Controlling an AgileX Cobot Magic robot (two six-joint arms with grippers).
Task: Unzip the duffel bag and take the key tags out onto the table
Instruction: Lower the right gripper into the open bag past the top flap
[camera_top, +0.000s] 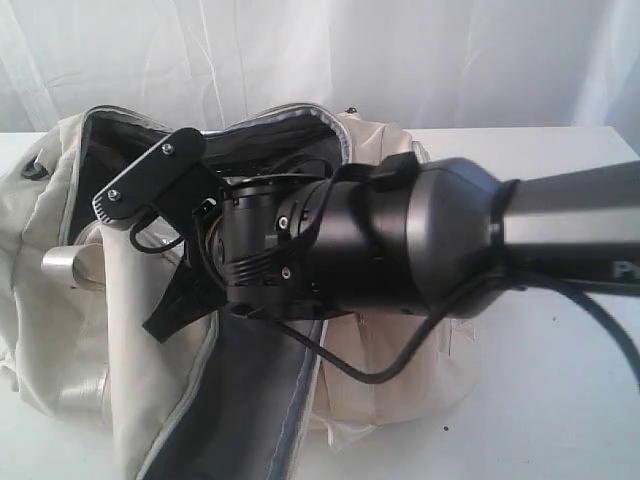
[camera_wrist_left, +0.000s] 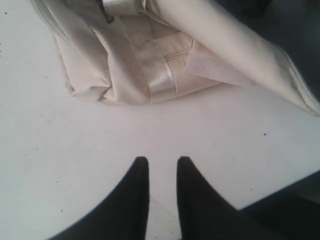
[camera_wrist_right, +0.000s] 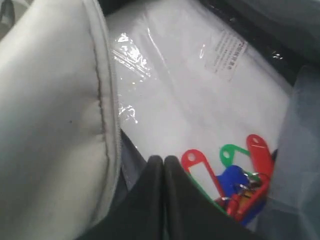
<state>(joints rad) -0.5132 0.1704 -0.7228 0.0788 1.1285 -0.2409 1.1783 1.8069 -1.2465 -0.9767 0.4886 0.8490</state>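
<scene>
The key tags (camera_wrist_right: 227, 182), red, green and blue on metal rings, lie inside the unzipped duffel bag (camera_top: 60, 250) on a plastic-wrapped white packet (camera_wrist_right: 190, 100). The right gripper (camera_wrist_right: 163, 161) is down in the bag just beside them, its fingers pressed together with nothing seen between the tips. The left gripper (camera_wrist_left: 162, 162) hangs over the bare white table (camera_wrist_left: 75, 150) near the bag's end, fingers slightly parted and empty.

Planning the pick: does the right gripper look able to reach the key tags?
Probably yes: the duffel bag is unzipped and the right gripper, jaws shut, sits inside right beside the key tags, nothing between.
</scene>
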